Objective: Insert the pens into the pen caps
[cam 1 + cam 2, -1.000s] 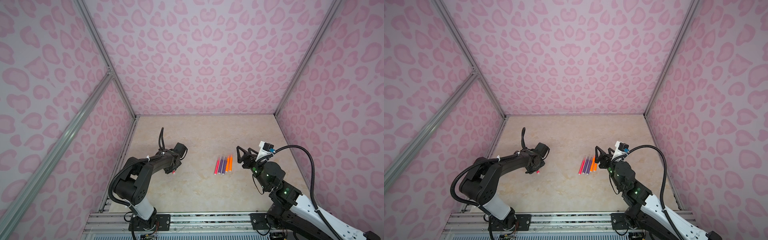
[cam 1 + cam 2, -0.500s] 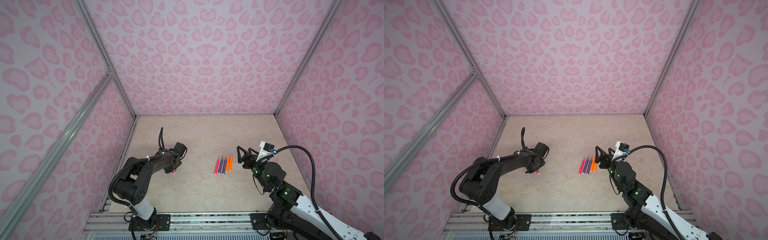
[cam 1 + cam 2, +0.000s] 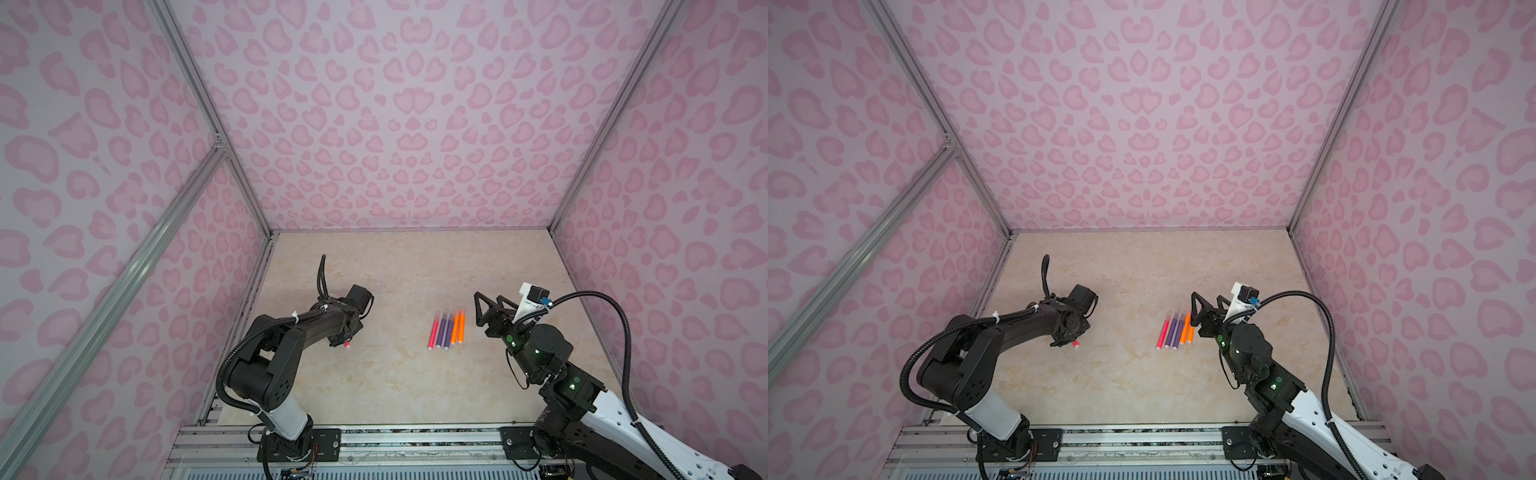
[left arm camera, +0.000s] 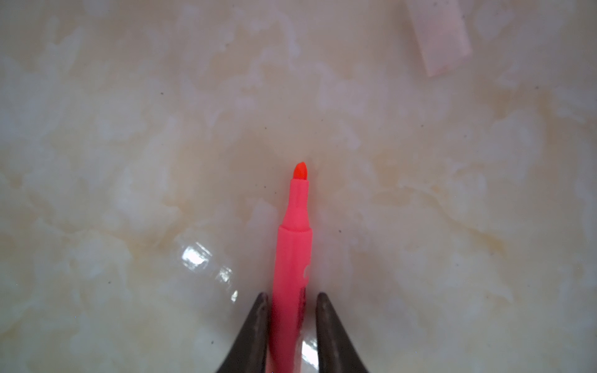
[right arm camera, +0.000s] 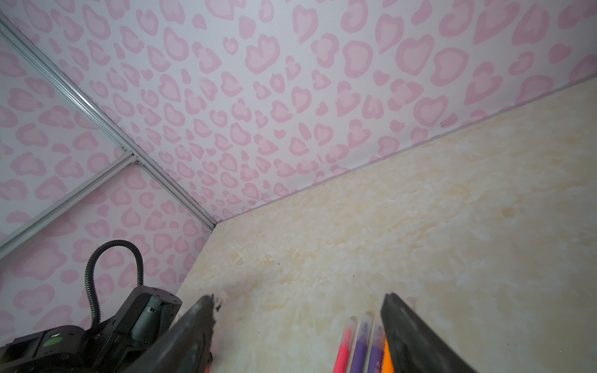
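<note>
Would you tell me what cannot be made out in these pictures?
- left gripper: under its arm in both top views; whether it pinches the pink pen is unclear in the left wrist view.
- clear cap: cut by the left wrist view's edge.
- row of pens: caps too faint in both top views.

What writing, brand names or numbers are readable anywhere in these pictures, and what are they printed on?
No text can be read.
pink-red pen: dark print and a white mark on its barrel, too blurred to read.
Elsewhere no lettering can be made out.
</note>
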`<state>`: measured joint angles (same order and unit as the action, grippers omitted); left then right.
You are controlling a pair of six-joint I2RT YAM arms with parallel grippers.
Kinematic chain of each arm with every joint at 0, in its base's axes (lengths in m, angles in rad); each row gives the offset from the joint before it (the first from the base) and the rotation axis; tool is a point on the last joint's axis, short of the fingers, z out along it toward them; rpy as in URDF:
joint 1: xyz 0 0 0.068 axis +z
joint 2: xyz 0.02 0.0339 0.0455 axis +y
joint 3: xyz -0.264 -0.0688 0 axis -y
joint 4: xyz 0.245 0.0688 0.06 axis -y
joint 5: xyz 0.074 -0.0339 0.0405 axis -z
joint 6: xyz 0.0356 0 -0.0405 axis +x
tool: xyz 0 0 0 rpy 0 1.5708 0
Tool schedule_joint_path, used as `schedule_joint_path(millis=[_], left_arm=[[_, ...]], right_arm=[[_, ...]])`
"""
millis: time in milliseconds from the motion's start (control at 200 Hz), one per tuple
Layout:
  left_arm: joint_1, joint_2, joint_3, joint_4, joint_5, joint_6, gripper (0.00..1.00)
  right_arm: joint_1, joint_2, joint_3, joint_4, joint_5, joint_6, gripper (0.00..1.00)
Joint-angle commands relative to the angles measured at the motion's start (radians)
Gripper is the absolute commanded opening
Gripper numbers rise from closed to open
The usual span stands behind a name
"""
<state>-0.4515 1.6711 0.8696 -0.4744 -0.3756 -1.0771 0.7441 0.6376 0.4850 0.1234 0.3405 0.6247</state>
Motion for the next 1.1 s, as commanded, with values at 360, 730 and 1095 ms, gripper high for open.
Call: schedule_joint_path(millis=[360, 730, 1095], left_arm=[[-0.004, -0.149, -0.022, 0.070, 0.113, 0.137, 0.03], [-0.248, -0.589, -0.234, 0.725, 0.398, 0.660, 0.04], [-0.409, -0.499, -0.195, 0.825, 0.544, 0.798, 0.04]], right_arm=[[0.001, 0.119, 0.020, 0.055, -0.097, -0.009, 0.83], [0.038, 0.269, 0.043, 0.176, -0.252, 0.058, 0.81], [0.170, 0.422, 0.127, 0.205, -0.252, 0.050, 0.70]])
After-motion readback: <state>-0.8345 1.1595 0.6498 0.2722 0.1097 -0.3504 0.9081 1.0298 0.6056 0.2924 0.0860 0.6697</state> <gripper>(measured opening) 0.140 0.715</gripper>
